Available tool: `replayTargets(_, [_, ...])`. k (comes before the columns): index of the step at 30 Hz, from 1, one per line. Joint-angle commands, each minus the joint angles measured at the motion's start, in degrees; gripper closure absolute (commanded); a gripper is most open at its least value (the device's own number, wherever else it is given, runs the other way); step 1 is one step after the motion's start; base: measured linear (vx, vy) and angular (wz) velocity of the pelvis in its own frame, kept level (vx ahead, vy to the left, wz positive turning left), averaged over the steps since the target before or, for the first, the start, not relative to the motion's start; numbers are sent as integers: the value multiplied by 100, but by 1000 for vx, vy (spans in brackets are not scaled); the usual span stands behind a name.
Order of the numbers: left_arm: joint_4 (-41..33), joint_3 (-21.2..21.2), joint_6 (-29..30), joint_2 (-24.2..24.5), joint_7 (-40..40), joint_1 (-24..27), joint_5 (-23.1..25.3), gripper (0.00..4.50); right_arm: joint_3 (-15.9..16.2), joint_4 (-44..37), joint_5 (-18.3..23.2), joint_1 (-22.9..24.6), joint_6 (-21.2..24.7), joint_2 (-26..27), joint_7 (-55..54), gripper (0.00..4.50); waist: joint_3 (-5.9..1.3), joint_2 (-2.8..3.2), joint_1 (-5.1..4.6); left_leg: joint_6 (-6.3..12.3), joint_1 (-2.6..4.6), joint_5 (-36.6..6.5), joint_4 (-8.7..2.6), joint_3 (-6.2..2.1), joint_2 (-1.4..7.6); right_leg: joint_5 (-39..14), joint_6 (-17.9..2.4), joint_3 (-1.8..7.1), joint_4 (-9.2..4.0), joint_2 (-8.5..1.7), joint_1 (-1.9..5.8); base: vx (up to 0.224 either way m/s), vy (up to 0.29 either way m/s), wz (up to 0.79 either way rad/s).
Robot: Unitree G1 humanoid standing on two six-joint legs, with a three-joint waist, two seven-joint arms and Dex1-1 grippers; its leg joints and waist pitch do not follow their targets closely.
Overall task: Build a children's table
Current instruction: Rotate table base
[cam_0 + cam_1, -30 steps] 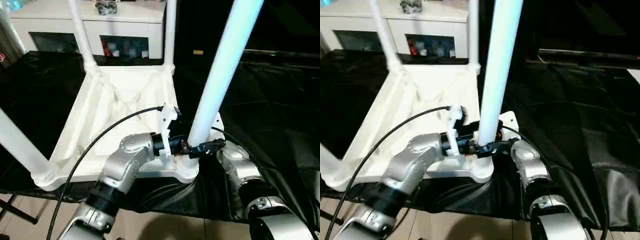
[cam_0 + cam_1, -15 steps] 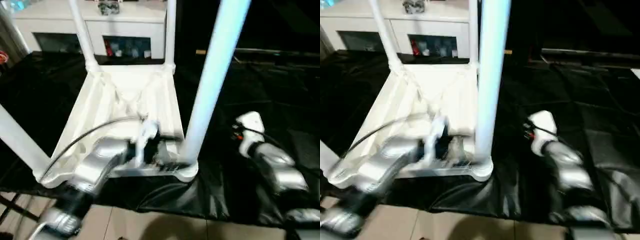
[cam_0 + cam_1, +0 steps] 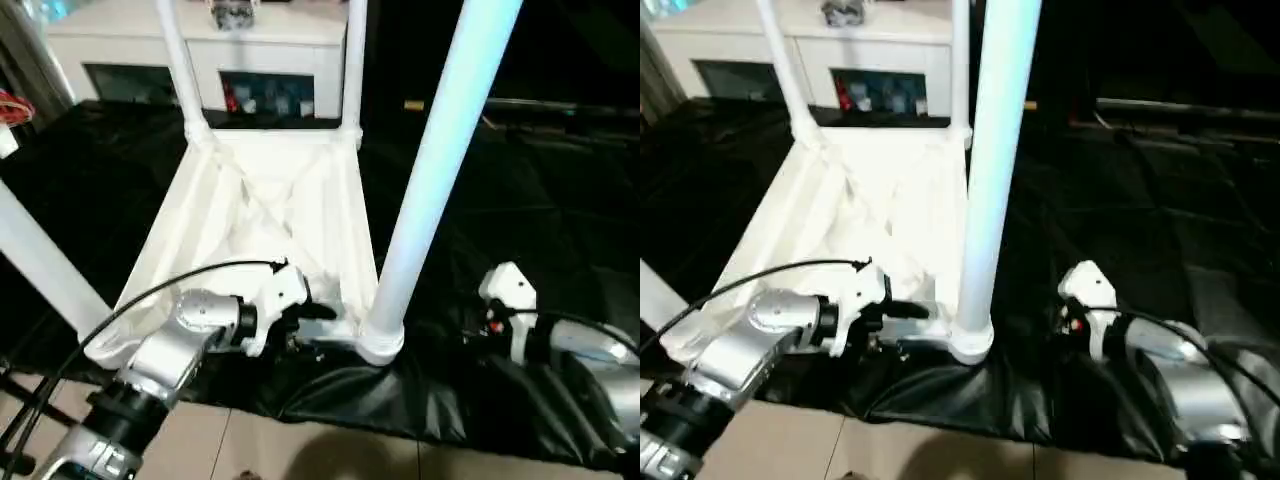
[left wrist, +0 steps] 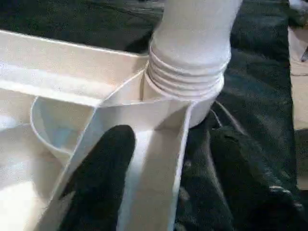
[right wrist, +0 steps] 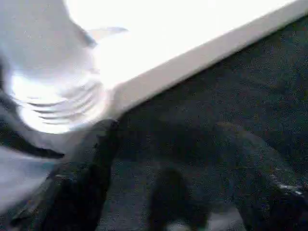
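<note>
Left gripper [image 4: 168, 187] open, one finger inside the table [image 4: 72, 86] rim, other outside over black sheet [image 4: 260, 96]; leg [image 4: 192, 43] threaded into corner socket.

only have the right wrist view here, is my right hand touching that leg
observer: no, the right hand is apart from the leg, beside it over the black cloth
operator: is the leg standing up
observer: yes, upright in the near right socket of the upturned top
operator: where's the left hand
observer: the left hand is by that socket, open, astride the top's rim
</note>
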Motion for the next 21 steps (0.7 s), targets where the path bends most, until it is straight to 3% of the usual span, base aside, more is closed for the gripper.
replayTargets(1, [60, -110, 13, 72, -140, -142, 105, 213, 29, -228, 140, 19, 170, -82, 82, 43, -347, -43, 22, 190, 43, -1923, -443, -60, 169, -2217, -961, 222, -539, -259, 243, 0, 0, 0])
replayTargets(5, [275, -82, -90, 90, -218, -196, 137, 226, 57, -445, 114, 99, 311, -116, 87, 28, -358, -49, 28, 128, 43, -1895, -431, -58, 160, -2168, -993, 220, -534, -268, 243, 0, 0, 0])
replayTargets(7, [377, -83, -136, 88, -242, -219, 159, 255, 65, -532, 139, 134, 381, -134, 106, 6, -364, -53, 35, 137, 42, -1852, -428, -58, 164, -2056, -997, 223, -524, -268, 248, 0, 0, 0])
replayTargets(10, [903, -67, -455, 11, -215, -369, 291, 271, 85, -765, 264, 199, 570, -215, 187, 0, -371, -51, 45, 177, 34, -1767, -419, -58, 151, -1924, -1016, 219, -518, -263, 265, 0, 0, 0])
replayTargets(13, [1105, -51, -539, -23, -221, -448, 310, 293, 88, -780, 270, 198, 587, -223, 184, 0, -354, -54, 43, 157, 41, -1852, -423, -56, 150, -2201, -959, 212, -545, -280, 250, 0, 0, 0])
replayTargets(21, [1592, -218, -729, 89, -509, -685, 513, 351, 107, -864, 241, 218, 639, -240, 202, 0, -328, -60, 25, 80, 52, -2104, -435, -94, 134, -3206, -563, 182, -653, -308, 213, 0, 0, 0])
